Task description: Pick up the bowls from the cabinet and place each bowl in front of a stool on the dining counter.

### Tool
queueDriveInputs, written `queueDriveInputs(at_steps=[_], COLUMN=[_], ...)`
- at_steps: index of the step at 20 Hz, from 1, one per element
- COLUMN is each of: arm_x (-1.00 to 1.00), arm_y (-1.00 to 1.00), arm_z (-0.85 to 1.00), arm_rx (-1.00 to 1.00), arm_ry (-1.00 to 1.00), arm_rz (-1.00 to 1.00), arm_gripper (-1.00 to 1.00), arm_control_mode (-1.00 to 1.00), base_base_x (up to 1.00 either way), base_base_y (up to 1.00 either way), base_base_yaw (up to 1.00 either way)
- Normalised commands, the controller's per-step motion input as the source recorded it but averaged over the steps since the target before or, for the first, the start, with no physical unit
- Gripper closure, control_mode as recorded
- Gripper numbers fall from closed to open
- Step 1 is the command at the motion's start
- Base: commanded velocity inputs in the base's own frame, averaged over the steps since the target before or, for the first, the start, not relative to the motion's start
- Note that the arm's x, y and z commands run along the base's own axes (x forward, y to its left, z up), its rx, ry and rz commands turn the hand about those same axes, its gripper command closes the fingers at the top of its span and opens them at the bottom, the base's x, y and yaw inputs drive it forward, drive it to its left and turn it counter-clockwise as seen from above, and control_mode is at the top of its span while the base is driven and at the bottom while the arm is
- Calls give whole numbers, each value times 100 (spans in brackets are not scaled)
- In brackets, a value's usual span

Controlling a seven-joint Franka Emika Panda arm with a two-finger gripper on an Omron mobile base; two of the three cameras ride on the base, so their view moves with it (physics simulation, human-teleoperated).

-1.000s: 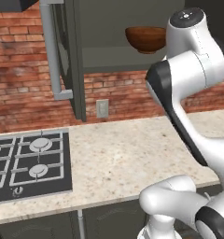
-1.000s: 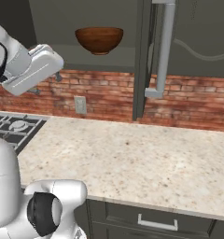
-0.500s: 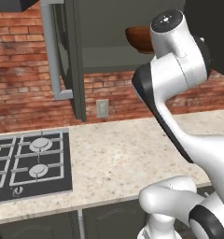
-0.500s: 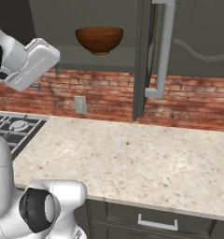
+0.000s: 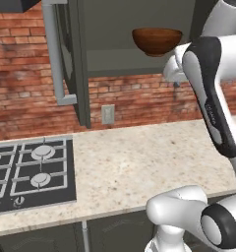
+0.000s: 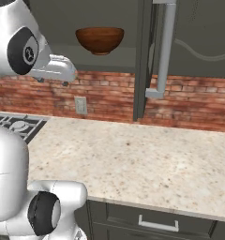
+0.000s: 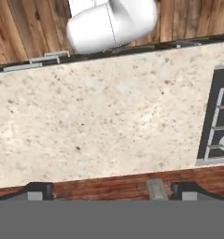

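One dark reddish-brown wooden bowl [image 5: 157, 40] [image 6: 100, 39] sits upright on the grey shelf of the open cabinet [image 5: 120, 61] [image 6: 133, 56]. The cabinet door [image 5: 73, 59] [image 6: 145, 56] stands swung out, and its long silver handle [image 6: 166, 47] faces me. My gripper [image 5: 175, 81] [image 6: 52, 80] [image 7: 111, 190] hangs below the bowl and in front of the shelf, pointing down at the worktop. It is open and holds nothing. The dining counter and the stools are out of view.
A beige speckled worktop [image 5: 139, 162] [image 6: 133, 159] [image 7: 100, 116] runs below the cabinet, with a black gas hob [image 5: 31, 170] [image 6: 16, 124] [image 7: 219, 116] at its left. A brick wall with a socket [image 5: 108, 114] [image 6: 80, 105] stands behind. Dark drawers [image 6: 158, 224] lie beneath.
The arm has swung and turned in front of the cabinet. The bowl, partly covered half a second ago in the left base view, now shows whole. The jaws have stayed open.
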Motion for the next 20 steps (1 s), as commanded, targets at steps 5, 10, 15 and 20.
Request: queueDriveInputs(at_steps=[5,10,15,20], arm_x=[0,-12,-1,37], arm_y=[-2,-8,0,-26], arm_z=[-2,-14,-32,27], arm_rx=[86,65,42,38], arm_ry=[2,-3,-15,-11], arm_rz=[-42,-69,-83,-43], arm_gripper=[-100,-100,-100,-100], arm_control_mode=[-100,-100,-100,-100], base_base_x=[0,0,0,0], base_base_y=[0,0,0,0], base_base_yaw=[0,0,0,0])
